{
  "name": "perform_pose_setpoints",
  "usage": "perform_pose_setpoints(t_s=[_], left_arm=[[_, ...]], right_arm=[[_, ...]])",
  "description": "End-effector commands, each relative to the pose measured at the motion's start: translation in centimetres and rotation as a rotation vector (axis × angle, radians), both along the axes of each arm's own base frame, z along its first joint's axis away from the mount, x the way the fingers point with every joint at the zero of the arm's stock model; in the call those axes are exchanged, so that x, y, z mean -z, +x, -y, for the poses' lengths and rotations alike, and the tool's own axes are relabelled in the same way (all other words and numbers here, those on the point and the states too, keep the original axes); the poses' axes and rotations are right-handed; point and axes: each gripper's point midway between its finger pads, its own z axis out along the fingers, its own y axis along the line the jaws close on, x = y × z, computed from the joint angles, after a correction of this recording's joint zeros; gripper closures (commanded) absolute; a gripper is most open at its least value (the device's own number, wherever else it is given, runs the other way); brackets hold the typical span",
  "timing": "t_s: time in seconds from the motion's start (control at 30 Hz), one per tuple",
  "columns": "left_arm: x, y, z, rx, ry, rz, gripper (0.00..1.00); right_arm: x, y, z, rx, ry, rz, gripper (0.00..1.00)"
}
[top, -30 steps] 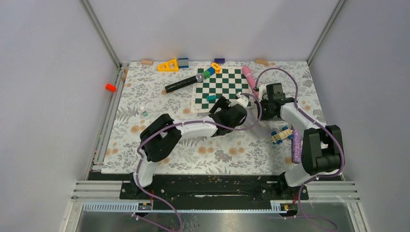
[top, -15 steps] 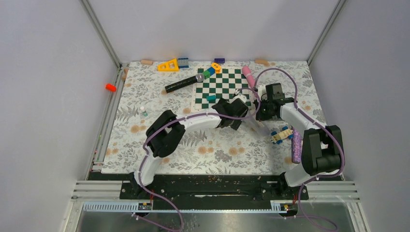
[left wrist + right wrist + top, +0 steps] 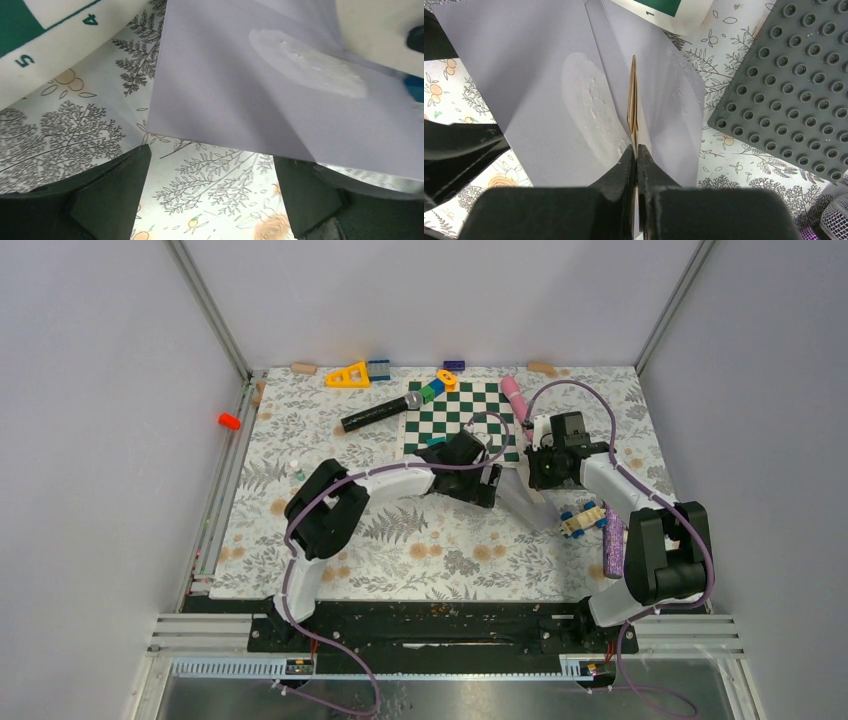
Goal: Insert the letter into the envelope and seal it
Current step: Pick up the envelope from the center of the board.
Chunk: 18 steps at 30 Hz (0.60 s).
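Right wrist view: I am pinching the letter (image 3: 633, 100) edge-on in my right gripper (image 3: 635, 148) above the envelope (image 3: 524, 65) for insertion, my left gripper (image 3: 211, 157) hanging spread beside it.

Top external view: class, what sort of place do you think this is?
Probably a robotics lab test cell: the left arm and right arm bolted to a rail, plain grey panel walls, and a floral table strewn with a toy microphone and chessboard mat.
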Motion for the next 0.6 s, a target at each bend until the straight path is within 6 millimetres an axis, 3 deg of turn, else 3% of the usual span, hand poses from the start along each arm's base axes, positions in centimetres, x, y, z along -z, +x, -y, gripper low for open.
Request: perform_pose_setpoints(t_s=[0.0,0.23,0.4,0.57], left_arm=[[-2.9,-1.8,2.9,0.07,-0.265,-0.147,0.03],[-2.3,-2.2,4.0,0.074,-0.336,-0.221,0.01],[-3.2,-2.5,5.2,0.091,-0.439,-0.287,0.01],[-3.1,-2.3,4.7,0.047,-0.509,-0.335,0.01]], right_arm=[[-0.7,-0.4,-0.8,-0.039,0.019,0.012,1.0],[-0.6,-0.3,-0.8,-0.039,0.02,0.008,1.0],[-0.4,-0.3,-0.8,-0.04,0.019,0.004,1.0],[-0.4,-0.3,-0.8,-0.04,0.021,0.003,1.0]])
